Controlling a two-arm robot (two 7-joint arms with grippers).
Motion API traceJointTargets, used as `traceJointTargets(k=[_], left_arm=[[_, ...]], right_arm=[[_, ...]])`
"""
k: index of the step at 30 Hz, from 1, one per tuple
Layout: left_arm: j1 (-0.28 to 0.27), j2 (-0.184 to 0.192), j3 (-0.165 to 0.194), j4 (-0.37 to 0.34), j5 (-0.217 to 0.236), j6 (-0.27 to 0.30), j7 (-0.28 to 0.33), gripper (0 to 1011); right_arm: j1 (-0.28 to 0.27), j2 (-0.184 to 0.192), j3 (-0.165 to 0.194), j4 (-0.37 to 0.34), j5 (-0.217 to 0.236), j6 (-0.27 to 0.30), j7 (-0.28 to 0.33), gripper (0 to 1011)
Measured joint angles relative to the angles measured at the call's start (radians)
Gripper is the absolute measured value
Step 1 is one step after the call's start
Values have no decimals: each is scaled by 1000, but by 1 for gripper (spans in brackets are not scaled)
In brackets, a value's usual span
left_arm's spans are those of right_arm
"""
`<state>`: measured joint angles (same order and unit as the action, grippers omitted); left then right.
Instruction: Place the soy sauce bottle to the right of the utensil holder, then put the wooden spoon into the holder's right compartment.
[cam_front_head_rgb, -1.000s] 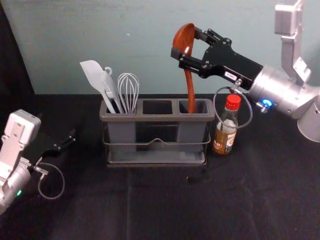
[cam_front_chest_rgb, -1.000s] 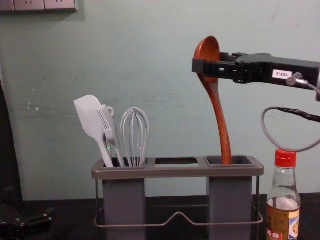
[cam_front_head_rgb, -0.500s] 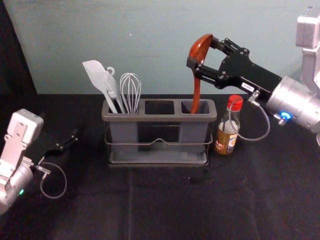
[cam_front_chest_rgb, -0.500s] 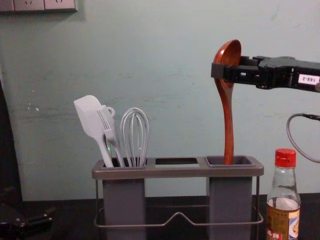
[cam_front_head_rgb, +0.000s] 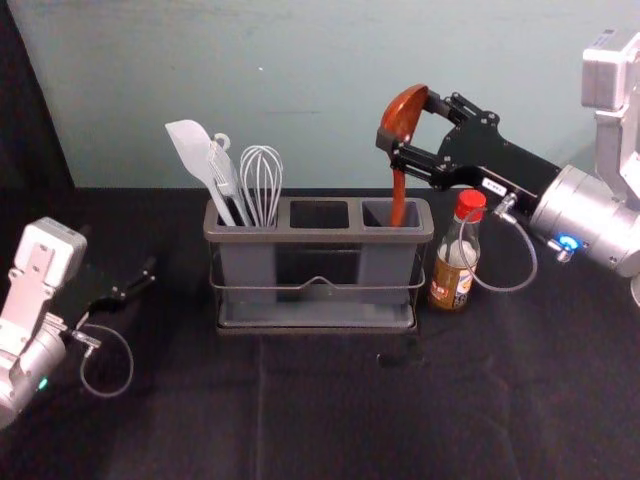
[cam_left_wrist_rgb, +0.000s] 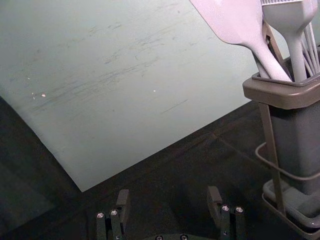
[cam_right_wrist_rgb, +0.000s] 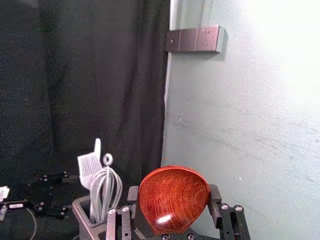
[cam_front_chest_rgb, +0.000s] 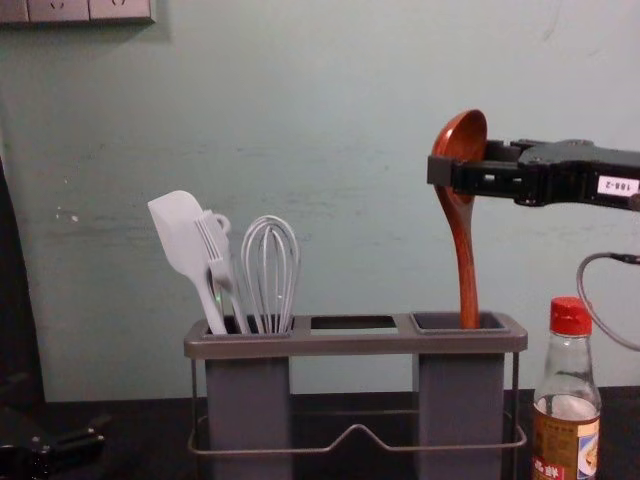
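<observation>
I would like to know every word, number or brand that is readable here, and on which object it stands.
"188-2", as far as it can be read: white sticker on the right gripper, which holds the wooden spoon by its bowl.
Soy sauce bottle, front label: printed characters, too small to read surely.
White sticker on the left arm, at the head view's left: too small to read.

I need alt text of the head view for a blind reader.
The right gripper holds a wooden spoon, its handle in the right compartment of a utensil holder. Pale utensils stand in the left one; a soy sauce bottle is at the holder's right; the left arm idles.
</observation>
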<state>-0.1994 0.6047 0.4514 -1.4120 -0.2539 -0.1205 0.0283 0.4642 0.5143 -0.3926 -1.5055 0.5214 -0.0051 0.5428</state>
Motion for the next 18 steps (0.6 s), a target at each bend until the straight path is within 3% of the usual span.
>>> traceJointTargets(k=[18], left_arm=[[0,0,0,0,0,0,0,1011]], right_arm=[[7,-32,-8,71,-16,21,-14,838]])
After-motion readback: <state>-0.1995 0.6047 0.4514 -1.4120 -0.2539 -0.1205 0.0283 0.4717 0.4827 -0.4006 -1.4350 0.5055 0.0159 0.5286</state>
